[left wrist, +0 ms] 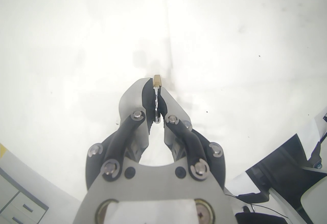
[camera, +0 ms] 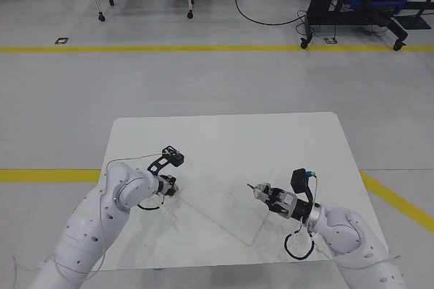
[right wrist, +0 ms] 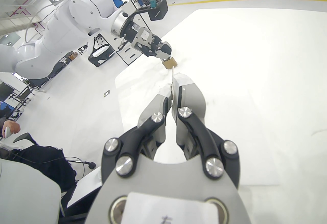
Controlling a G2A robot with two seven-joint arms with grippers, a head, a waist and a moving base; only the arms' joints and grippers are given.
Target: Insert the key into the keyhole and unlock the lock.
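**Lock in left gripper, key in right, the two held apart**

Left gripper (left wrist: 156, 87): fingers pressed together on the lock (right wrist: 169, 63). The left wrist view shows the steel shackle (left wrist: 156, 108) pinched between the pads, with just a brass corner past the tips. The right wrist view gives what that one does not: the whole brass body hanging below the left fingertips, over the table (camera: 275, 141); contact with the surface cannot be judged.

Right gripper (right wrist: 174, 89): fingers pinched on the key (right wrist: 173, 76), its thin blade sticking out past the tips and aimed toward the lock. In the right wrist view the blade tip appears to line up with the brass body. The top view shows the two grippers well apart, with bare table between them, so the key is not in the keyhole.

Edges and room: from above, the left gripper is near the table's left edge and the right gripper sits right of centre, toward the near edge. Open white surface lies between them and on toward the far edge.

Count: one lock, one key, two grippers, one table.
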